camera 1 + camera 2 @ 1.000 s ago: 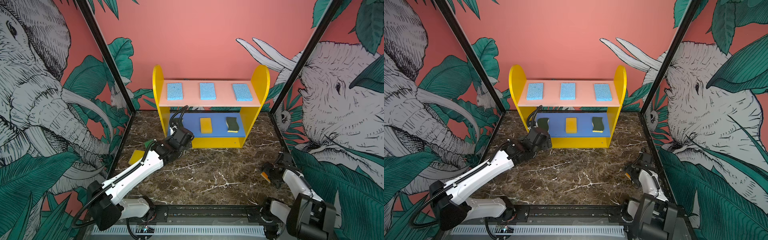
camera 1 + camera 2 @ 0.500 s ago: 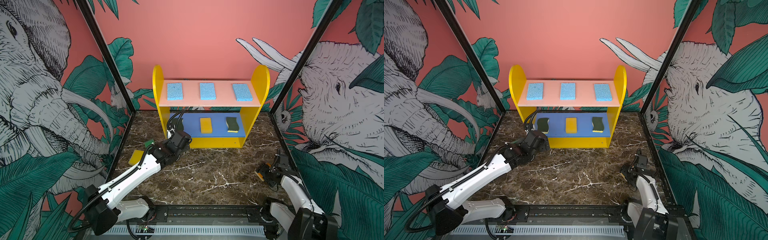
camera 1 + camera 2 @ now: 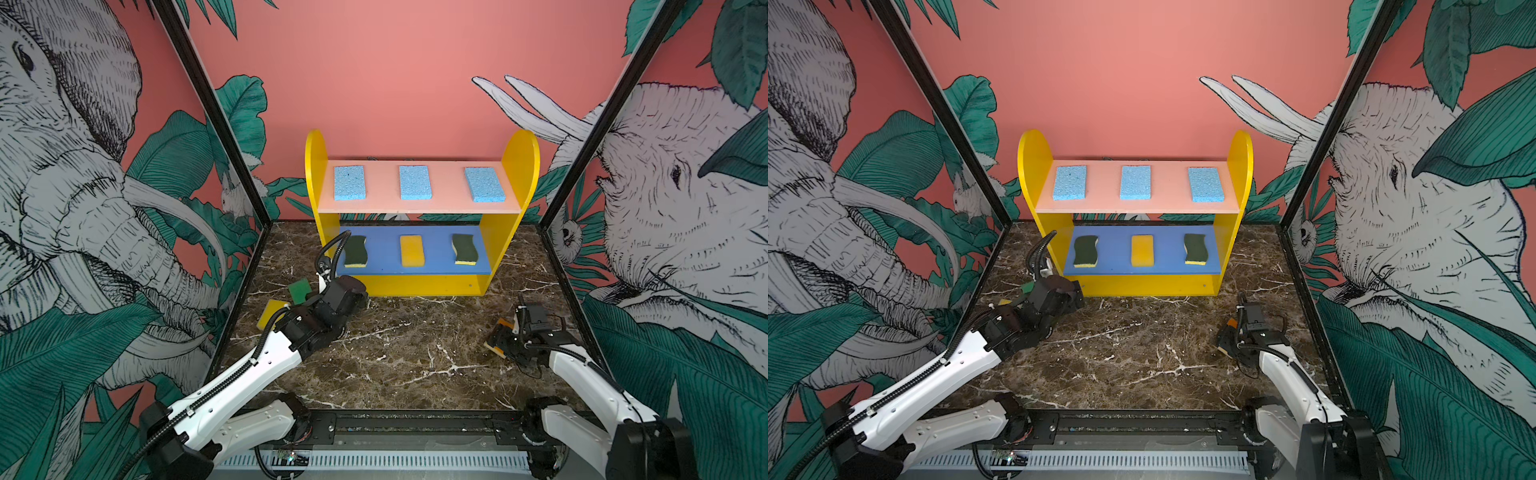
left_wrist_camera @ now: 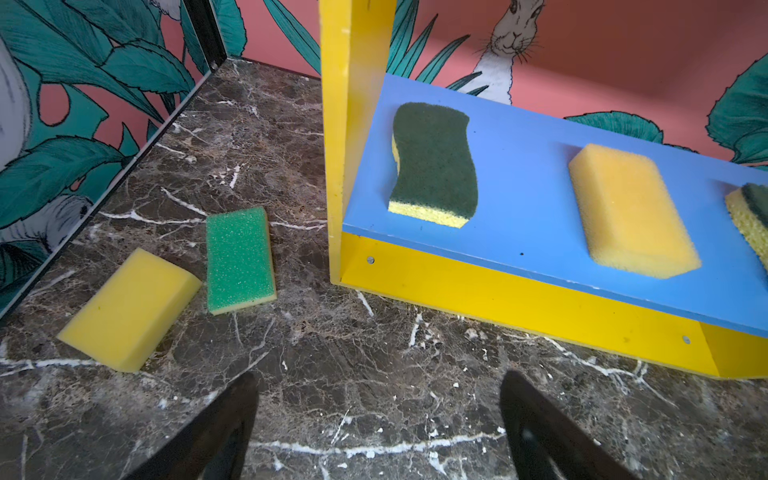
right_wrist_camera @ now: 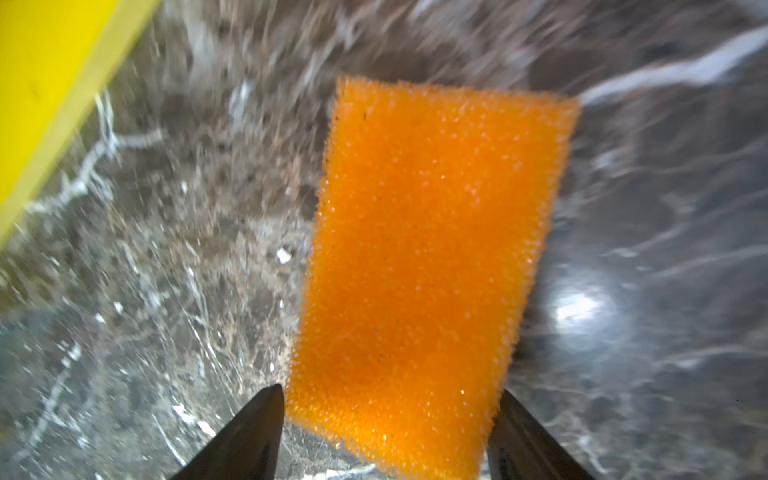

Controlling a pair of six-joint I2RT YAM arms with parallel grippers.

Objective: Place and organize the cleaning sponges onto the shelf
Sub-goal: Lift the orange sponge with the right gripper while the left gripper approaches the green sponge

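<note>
Right end effector [image 5: 390,390] shifted inward, clamped on orange sponge [image 5: 428,249]; left end effector [image 4: 379,373] apart

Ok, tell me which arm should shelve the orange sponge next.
Right. The right gripper is closed on the orange sponge. The left gripper is open and empty, on the opposite side, near the green sponge beside the shelf.

This looks like a robot test cell in a lab, not a home. Three printed panels [image 3: 374,62] with elephants and leaves stand between black posts [image 3: 224,137] around a marble-pattern bench [image 3: 415,353]. Two white arms [image 3: 257,365] are fixed to a black rail [image 3: 415,424] at the front edge. A small toy-coloured shelf [image 3: 419,286] stands at the back panel.
</note>
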